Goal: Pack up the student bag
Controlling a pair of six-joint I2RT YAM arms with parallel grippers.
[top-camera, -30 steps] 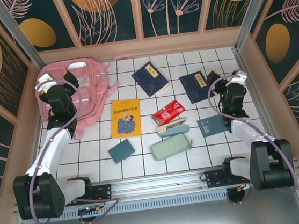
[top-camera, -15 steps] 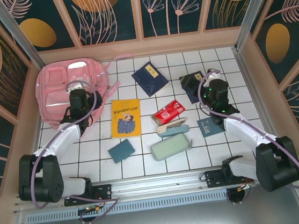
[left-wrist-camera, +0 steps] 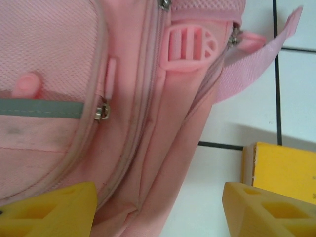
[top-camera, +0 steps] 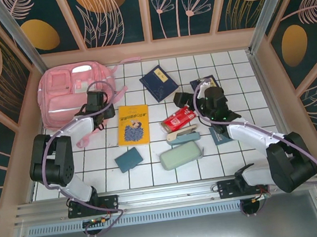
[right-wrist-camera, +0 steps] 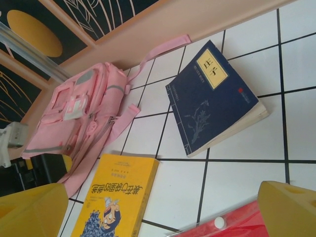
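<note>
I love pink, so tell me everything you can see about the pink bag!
The bag is a big, soft, pink fabric backpack with mesh pockets, a grey stripe, white patches and metal zip pulls. It lies flat, front up, in the far left corner, straps trailing out. Zips in view look shut. The left gripper hangs open over its edge, near the yellow book.

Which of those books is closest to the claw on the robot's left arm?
The yellow book with the cartoon cover, lying right beside the left gripper at the student bag's edge; the dark blue book lies farther off.
</note>
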